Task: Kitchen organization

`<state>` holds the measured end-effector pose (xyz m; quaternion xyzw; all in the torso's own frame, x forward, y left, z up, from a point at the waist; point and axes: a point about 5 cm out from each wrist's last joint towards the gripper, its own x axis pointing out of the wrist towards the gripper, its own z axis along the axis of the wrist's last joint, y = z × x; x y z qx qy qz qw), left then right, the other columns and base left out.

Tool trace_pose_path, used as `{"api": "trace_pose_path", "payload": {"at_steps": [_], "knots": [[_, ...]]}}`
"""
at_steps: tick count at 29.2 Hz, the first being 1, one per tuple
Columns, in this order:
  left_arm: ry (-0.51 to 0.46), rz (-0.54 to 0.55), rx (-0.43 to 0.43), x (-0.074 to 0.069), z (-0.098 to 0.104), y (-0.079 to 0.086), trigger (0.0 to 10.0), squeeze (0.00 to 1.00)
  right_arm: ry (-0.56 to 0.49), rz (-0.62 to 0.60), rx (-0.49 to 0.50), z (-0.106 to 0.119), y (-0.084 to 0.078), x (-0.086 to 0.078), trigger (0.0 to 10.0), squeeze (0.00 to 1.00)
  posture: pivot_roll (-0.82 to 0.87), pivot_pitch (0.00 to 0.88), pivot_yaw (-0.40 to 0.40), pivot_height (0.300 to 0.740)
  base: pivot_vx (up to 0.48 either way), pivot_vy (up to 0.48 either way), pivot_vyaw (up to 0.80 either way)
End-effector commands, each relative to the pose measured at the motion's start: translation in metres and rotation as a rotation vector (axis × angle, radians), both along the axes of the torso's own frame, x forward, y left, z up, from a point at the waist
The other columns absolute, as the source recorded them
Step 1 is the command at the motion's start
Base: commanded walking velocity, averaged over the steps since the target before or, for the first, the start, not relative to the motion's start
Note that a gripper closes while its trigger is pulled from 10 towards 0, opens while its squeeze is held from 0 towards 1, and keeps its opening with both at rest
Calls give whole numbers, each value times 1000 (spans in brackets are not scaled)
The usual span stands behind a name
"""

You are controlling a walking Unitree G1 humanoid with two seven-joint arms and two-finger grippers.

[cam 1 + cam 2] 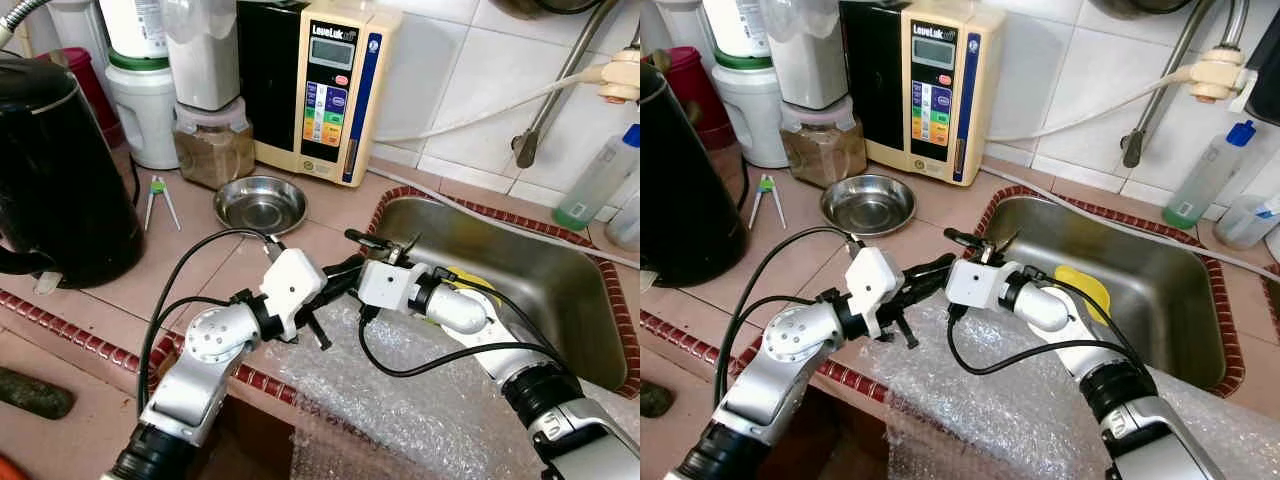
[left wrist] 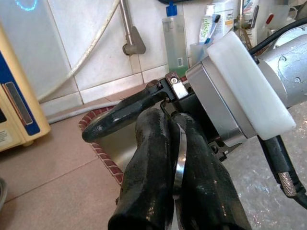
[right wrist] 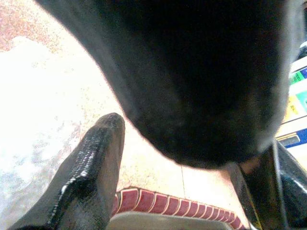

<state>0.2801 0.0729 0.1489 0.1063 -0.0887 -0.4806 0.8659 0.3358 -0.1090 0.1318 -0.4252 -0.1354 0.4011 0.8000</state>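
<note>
Both arms meet over the counter's front edge, just left of the steel sink (image 1: 560,290). My left gripper (image 1: 335,280) points right, and in the left wrist view its fingers (image 2: 153,163) are shut on a thin silver metal strip (image 2: 179,153). My right gripper (image 1: 372,242) reaches left from its white wrist block, right against the left one. Its fingers stand apart in the right wrist view, one finger (image 3: 96,167) on one side and a large dark blur close to the lens. A small steel bowl (image 1: 262,203) rests on the tiles behind them.
A black kettle (image 1: 55,170) stands at the left, with jars and a cream water unit (image 1: 325,90) along the wall. Small green-tipped tongs (image 1: 158,200) lie by the bowl. Bubble wrap (image 1: 400,400) covers the front edge. A yellow item (image 1: 1085,285) lies in the sink, and a bottle (image 1: 600,180) stands at the right.
</note>
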Motion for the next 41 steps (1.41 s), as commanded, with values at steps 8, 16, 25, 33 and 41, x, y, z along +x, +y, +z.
{"api": "trace_pose_path", "payload": {"at_steps": [8,16,25,33,41], "knots": [[-29,-90,-20,-8,10,-13,0,0,-33,-5,-29,3,-1,8,0,0,112,0,-67,740,0,0,0],[-32,-83,-1,-8,6,-13,0,0,-52,-21,-21,3,-7,8,0,0,113,0,-65,740,0,0,0],[-47,-45,0,-5,6,-11,1098,0,-42,-71,18,-2,-20,5,0,0,116,0,-59,740,0,0,0],[-64,-20,-6,-1,8,-10,10000,0,-71,-126,30,5,-26,12,0,0,118,0,-55,740,0,0,0],[-52,5,-36,1,9,-8,10000,1000,-86,-137,26,6,-27,13,0,0,121,0,-55,740,0,0,0]]}}
